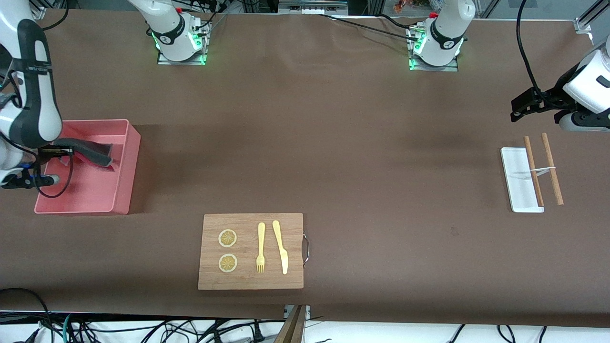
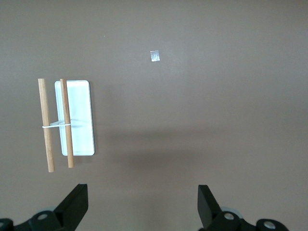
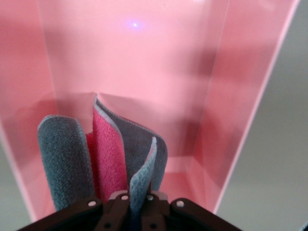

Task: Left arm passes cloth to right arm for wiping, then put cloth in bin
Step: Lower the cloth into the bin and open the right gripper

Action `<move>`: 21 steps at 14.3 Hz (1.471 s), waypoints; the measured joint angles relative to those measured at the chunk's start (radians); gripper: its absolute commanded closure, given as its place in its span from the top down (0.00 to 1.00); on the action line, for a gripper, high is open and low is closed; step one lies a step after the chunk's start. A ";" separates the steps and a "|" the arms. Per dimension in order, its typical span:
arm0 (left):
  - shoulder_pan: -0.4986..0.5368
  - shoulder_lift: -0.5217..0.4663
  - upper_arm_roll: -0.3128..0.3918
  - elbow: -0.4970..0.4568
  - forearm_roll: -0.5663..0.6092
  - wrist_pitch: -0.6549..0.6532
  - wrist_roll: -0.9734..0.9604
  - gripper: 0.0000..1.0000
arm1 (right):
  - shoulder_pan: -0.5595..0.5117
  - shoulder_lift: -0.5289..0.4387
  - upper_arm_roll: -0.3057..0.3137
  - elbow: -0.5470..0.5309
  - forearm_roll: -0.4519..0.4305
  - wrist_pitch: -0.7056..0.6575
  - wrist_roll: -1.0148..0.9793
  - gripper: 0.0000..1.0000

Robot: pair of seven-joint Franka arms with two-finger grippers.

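Observation:
The pink bin (image 1: 127, 157) stands at the right arm's end of the table. My right gripper (image 1: 66, 148) is over the bin and shut on the cloth (image 1: 95, 153), which hangs folded inside it, grey face out with red showing. In the right wrist view the cloth (image 3: 110, 159) is pinched between the fingers (image 3: 121, 198), with the bin's walls (image 3: 226, 96) around it. My left gripper (image 1: 519, 107) is open and empty, held above the table at the left arm's end; in the left wrist view it (image 2: 143, 207) is over bare table.
A small white tray (image 1: 517, 183) with two tied wooden sticks (image 1: 543, 169) lies at the left arm's end; it also shows in the left wrist view (image 2: 79, 120). A wooden cutting board (image 1: 250, 281) with lemon slices, fork and knife lies near the front camera.

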 measured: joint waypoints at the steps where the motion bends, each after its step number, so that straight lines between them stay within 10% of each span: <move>1: 0.000 0.000 0.000 0.000 0.000 0.000 0.000 1.00 | -0.002 0.010 0.000 -0.021 0.000 0.035 0.000 0.00; 5: 0.000 0.000 0.000 0.000 0.000 0.000 0.000 1.00 | -0.003 0.051 0.000 -0.075 0.000 0.129 0.000 0.00; 7: 0.000 0.000 0.000 0.000 0.000 0.000 0.000 1.00 | -0.003 0.066 0.000 -0.092 0.000 0.167 0.000 0.94; 8: 0.000 0.000 0.000 0.000 0.000 0.000 0.000 1.00 | -0.003 0.072 0.000 -0.095 0.000 0.181 0.000 1.00; 14: 0.000 0.000 0.000 0.000 0.000 0.000 0.000 1.00 | -0.002 0.025 0.003 -0.056 0.000 0.199 0.000 1.00; 21: 0.000 0.000 0.000 0.000 0.000 0.000 0.000 1.00 | 0.002 -0.173 0.094 0.060 0.022 -0.098 0.000 1.00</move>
